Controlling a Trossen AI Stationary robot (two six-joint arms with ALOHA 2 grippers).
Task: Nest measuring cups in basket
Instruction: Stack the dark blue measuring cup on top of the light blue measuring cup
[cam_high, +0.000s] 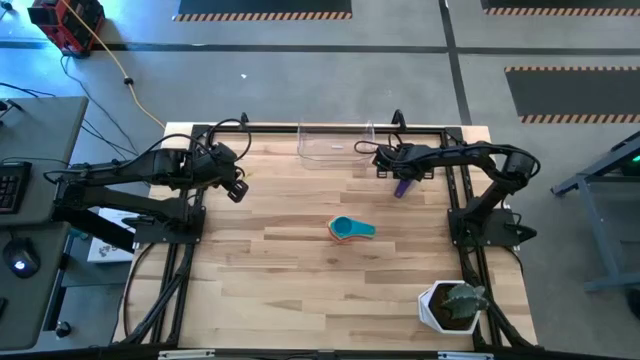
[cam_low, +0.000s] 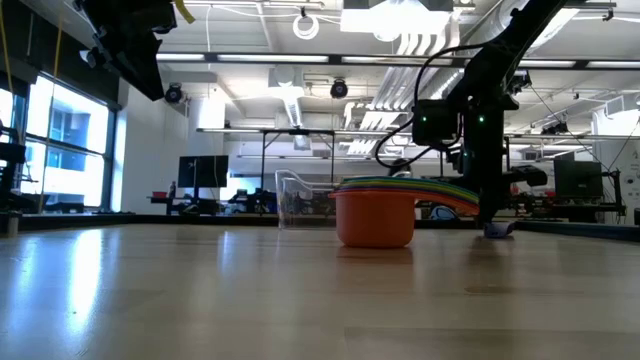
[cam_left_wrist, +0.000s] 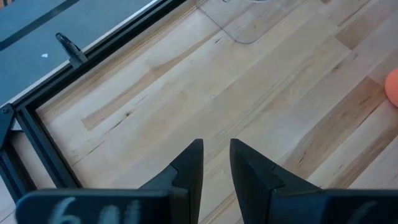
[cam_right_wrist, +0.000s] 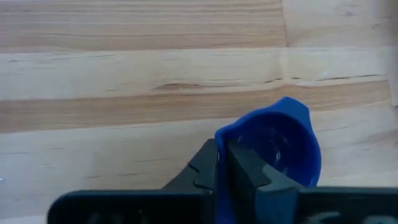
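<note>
The right gripper (cam_right_wrist: 222, 163) is clamped on the blue cup's (cam_right_wrist: 277, 146) rim. The grip is thin; the cup could be twisted loose and dropped short of the basket (cam_high: 335, 146). The left gripper (cam_left_wrist: 216, 163) is held slightly apart, empty.

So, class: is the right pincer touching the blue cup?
Touching. The right wrist view shows the right pincer closed on the blue cup's rim.

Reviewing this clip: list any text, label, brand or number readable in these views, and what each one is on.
No text can be read in any view.
Pale, blurred marks on the left gripper's dark body in the left wrist view: unreadable.
Small blue plastic measuring cup, clear plastic basket, nested stack of coloured cups and white pot: no markings visible.
Monitors in the room behind: too small to read.
</note>
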